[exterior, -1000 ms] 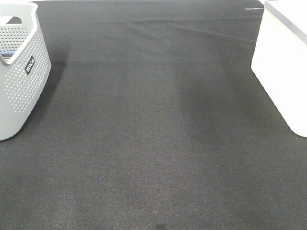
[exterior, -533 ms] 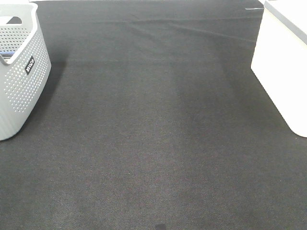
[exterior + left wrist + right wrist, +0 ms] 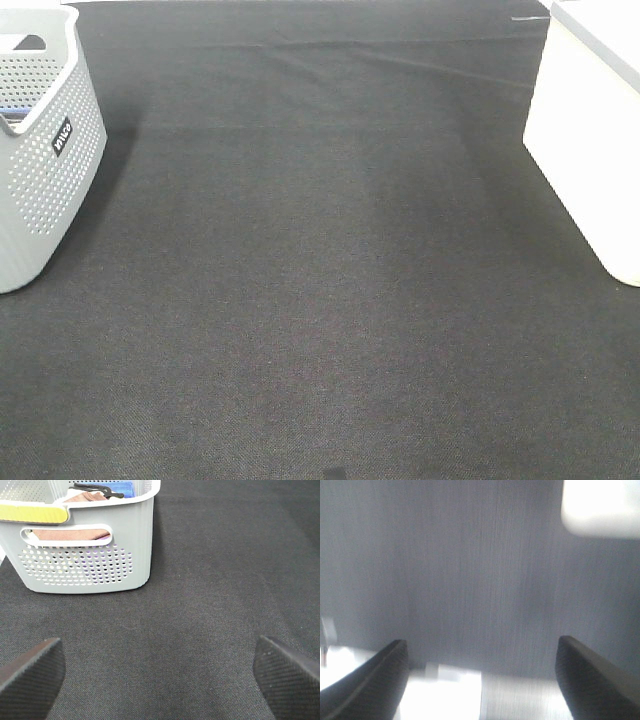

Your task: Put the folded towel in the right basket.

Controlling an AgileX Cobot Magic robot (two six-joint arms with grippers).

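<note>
1. Black worktop (image 3: 320,300) lies between grey basket (image 3: 45,150) and white right basket (image 3: 590,140).
2. Only the left wrist view clearly shows towels (image 3: 70,532) inside the grey basket.
3. Left gripper (image 3: 160,672) and right gripper (image 3: 480,675) both have jaws spread, holding nothing.

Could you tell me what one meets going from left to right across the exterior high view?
Grey perforated basket at the left edge → bare black cloth across the middle → white basket at the right edge. No gripper shows in this view.
</note>
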